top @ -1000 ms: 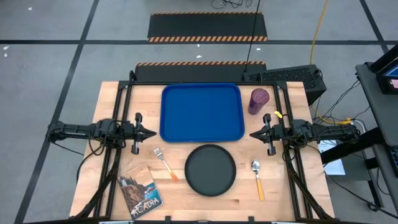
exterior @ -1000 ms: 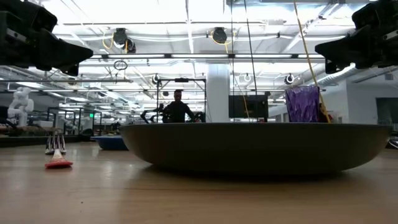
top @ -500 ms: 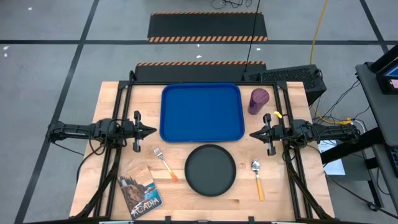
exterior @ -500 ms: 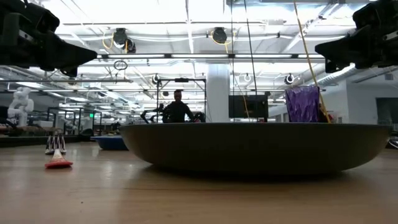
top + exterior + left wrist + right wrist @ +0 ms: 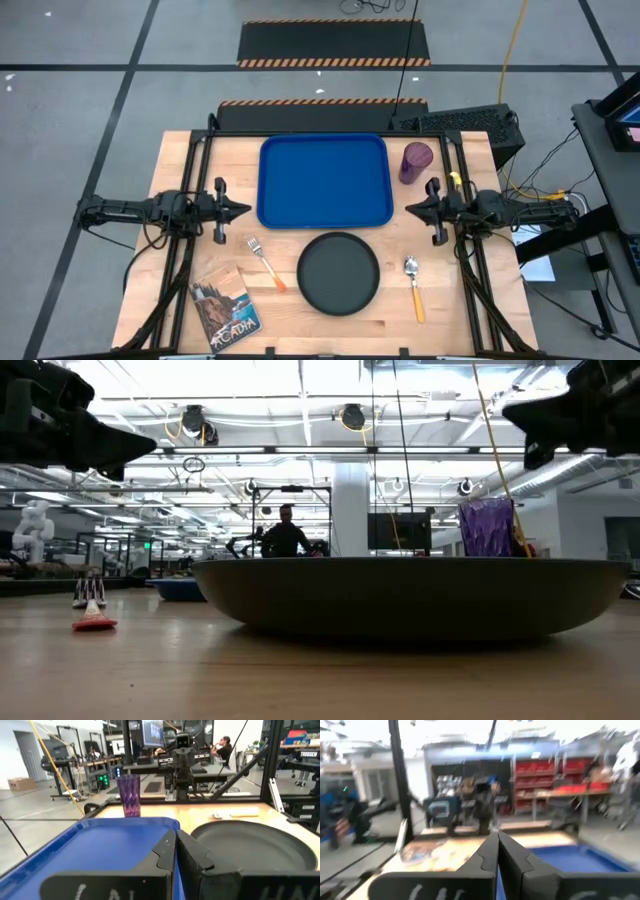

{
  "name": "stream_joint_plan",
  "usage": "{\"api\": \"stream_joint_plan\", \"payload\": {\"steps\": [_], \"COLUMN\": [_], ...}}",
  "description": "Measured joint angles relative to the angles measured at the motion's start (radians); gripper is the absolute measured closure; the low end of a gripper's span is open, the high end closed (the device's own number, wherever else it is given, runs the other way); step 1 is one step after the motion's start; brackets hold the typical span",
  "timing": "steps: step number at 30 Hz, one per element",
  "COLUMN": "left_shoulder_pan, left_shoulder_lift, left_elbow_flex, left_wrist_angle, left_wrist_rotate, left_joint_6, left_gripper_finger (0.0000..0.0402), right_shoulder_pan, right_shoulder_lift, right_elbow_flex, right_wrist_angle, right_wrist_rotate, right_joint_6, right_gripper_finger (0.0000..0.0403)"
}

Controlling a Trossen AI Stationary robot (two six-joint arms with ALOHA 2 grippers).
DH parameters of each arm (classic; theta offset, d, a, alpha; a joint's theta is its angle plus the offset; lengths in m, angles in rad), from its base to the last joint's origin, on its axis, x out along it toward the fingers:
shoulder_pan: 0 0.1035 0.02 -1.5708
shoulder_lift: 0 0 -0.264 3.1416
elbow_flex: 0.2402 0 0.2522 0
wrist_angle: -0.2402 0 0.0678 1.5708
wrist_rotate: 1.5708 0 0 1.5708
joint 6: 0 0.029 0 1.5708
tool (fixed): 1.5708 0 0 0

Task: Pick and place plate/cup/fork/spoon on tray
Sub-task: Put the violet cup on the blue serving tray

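Plate [image 5: 339, 273], black and round with a raised rim, lies on the wooden table [image 5: 180, 165] at the 6 o'clock side of the blue tray [image 5: 324, 181], just off the tray's near edge and not on it. The tray sits toward 12 o'clock on the table with nothing on it. The purple cup [image 5: 416, 162] stands upright just beside the tray's 3 o'clock edge, near its far corner. The fork [image 5: 266, 263] lies at the plate's 9 o'clock, tines pointing toward 11 o'clock and orange handle toward 5 o'clock. The spoon [image 5: 413, 286] lies at the plate's 3 o'clock, bowl toward 12 o'clock and handle toward 6 o'clock. A picture booklet [image 5: 224, 306] rests near the table's 7 o'clock corner.

The left gripper [image 5: 243, 210] hangs above the table at the tray's 9 o'clock side, its fingers pressed together on nothing, as its wrist view shows. The right gripper [image 5: 412, 208] hangs at the tray's 3 o'clock side, between cup and spoon, fingers likewise pressed together and empty. In the low view a person [image 5: 286, 532] shows far behind the table.
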Motion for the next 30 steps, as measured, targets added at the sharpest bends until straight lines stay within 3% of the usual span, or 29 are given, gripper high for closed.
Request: {"api": "stream_joint_plan", "payload": {"steps": [3, 8, 11, 18, 22, 26, 30], "left_shoulder_pan": [0.0, 0.0, 0.0, 0.0, 0.0, 0.0, -0.001], "left_shoulder_lift": [0.0, 0.0, 0.0, 0.0, 0.0, 0.0, 0.0], "left_elbow_flex": [0.0, 0.0, 0.0, 0.0, 0.0, 0.0, 0.0], "left_wrist_angle": [0.069, 0.161, 0.207, 0.259, 0.267, 0.269, 0.29], "left_wrist_rotate": [0.0, 0.002, 0.003, 0.004, 0.0, -0.014, -0.044], "left_joint_6": [0.0, -0.003, -0.004, 0.0, -0.001, 0.0, 0.026], "left_gripper_finger": [0.0382, 0.0382, 0.0382, 0.0382, 0.0382, 0.0382, 0.0382], "right_shoulder_pan": [0.0, 0.0, 0.0, 0.0, 0.0, 0.0, 0.0], "right_shoulder_lift": [0.044, 0.173, 0.289, 0.612, 0.781, 0.931, 1.071], "right_elbow_flex": [0.066, 0.287, 0.472, 0.994, 1.268, 1.487, 1.655], "right_wrist_angle": [-0.033, -0.053, -0.187, -0.669, -0.926, -1.128, -1.342], "right_wrist_rotate": [0.003, 0.005, 0.024, 0.208, 0.214, 0.22, 0.343], "right_joint_6": [-0.034, -0.061, -0.061, -0.036, -0.028, -0.022, -0.039], "right_gripper_finger": [0.0403, 0.0403, 0.0403, 0.0403, 0.0403, 0.0403, 0.0403]}}
